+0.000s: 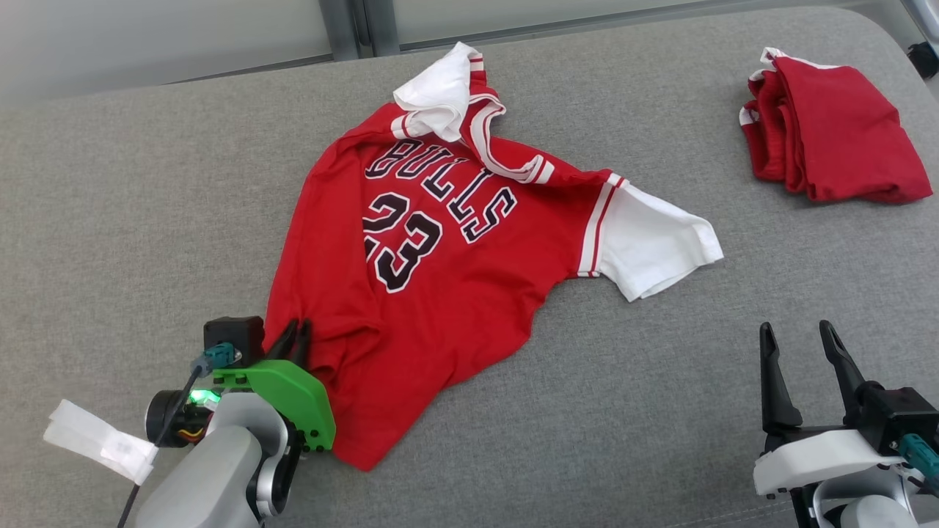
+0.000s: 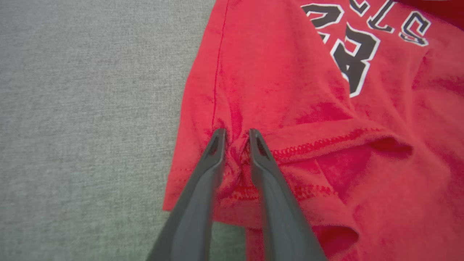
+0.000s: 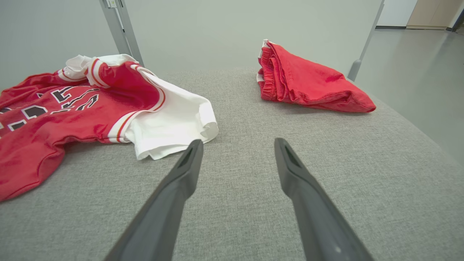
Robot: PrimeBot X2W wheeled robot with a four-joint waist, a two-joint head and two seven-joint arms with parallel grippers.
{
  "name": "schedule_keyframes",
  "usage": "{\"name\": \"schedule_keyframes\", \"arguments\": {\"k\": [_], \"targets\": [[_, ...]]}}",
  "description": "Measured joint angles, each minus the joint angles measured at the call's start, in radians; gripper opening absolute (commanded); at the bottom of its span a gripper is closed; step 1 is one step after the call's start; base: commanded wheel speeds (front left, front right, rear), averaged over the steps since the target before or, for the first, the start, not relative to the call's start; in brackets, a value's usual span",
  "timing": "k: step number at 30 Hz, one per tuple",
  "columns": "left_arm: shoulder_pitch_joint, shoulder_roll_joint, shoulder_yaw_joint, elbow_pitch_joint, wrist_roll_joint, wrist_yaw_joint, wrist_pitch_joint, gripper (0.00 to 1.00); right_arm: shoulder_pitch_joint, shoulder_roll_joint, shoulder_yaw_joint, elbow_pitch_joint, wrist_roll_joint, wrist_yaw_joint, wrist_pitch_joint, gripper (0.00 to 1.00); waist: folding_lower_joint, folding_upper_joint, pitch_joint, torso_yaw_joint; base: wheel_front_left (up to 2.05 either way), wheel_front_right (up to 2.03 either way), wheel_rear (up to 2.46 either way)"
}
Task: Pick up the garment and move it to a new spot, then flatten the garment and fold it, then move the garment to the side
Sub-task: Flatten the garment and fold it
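At the left, the left hand [image 1: 298, 328] pinched the lower hem of the red jersey [image 1: 440, 293], its fingers nearly together with cloth bunched between them. The jersey lay crumpled in the middle of the grey counter [image 1: 147, 205] and read "BULLS" and "23" in black. Far right at the back lay a folded red garment [image 1: 836, 139]. Nearer, the right hand [image 1: 796, 331] was spread wide, apart from the jersey.

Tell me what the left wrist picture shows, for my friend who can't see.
The left gripper pinches a bunched fold of the red jersey near its stitched hem between its two dark jaws. The jersey lies rumpled on a grey surface, its black number and letters partly showing top right.
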Motion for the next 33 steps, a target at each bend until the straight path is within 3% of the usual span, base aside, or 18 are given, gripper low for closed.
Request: {"name": "schedule_keyframes", "arguments": {"k": [8, 17, 32, 33], "targets": [[0.013, 0.038, 0.088, -0.096, -0.070, 0.003, -0.051, 0.00, 0.003, 0.000, -0.010, 0.001, 0.005, 0.000, 0.000, 1.00, 0.0000, 0.0000, -0.007, 0.012, 0.00, 0.00, 0.00], [-0.086, 0.152, 0.183, -0.192, -0.064, 0.060, -0.065, 0.00, -0.013, 0.000, -0.001, -0.008, -0.005, 0.000, 0.000, 1.00, 0.0000, 0.0000, 0.027, 0.028, 0.00, 0.00, 0.00], [-0.356, 0.188, 0.274, 0.152, -0.007, 0.026, -0.148, 0.00, -0.066, 0.000, 0.014, -0.011, -0.023, 0.000, 0.000, 1.00, 0.0000, 0.0000, 0.147, -0.011, 0.00, 0.00, 0.00], [-0.363, 0.184, 0.277, 0.171, 0.001, 0.020, -0.149, 0.19, -0.066, 0.000, 0.015, -0.010, -0.023, 0.000, 0.000, 1.00, 0.0000, 0.0000, 0.151, -0.015, 0.00, 0.00, 0.00]]}}
